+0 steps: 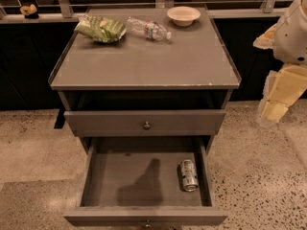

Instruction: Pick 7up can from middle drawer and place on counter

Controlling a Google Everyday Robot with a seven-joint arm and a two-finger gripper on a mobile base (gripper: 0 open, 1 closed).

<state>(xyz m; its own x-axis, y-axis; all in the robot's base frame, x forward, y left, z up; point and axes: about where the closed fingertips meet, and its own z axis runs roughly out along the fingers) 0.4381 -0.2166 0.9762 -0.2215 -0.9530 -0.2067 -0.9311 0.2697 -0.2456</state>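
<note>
One 7up can (188,175), a small silvery cylinder with a shiny end and a greenish tinge, lies on its side in the middle drawer (139,176). No writing on it can be read. That drawer, a wide shallow tray of dark grey with a flat matte floor, is pulled out below the front edge of the table (144,63), and the can rests below the table's right front corner, just beside the drawer's right wall. One more drawer (110,122) sits shut directly under the table, with a small round metal knob (147,125).

The table is broad, flat and matte grey, with a chipped pale front edge. Along its far edge lie three things: one crinkled green snack bag (100,28), one clear plastic bottle (149,30) on its side with an unreadable label, and one pale round bowl (183,15).

The gripper (274,110), pale yellowish and blocky, hangs off the table's right side, well apart; it is spread wide open.
</note>
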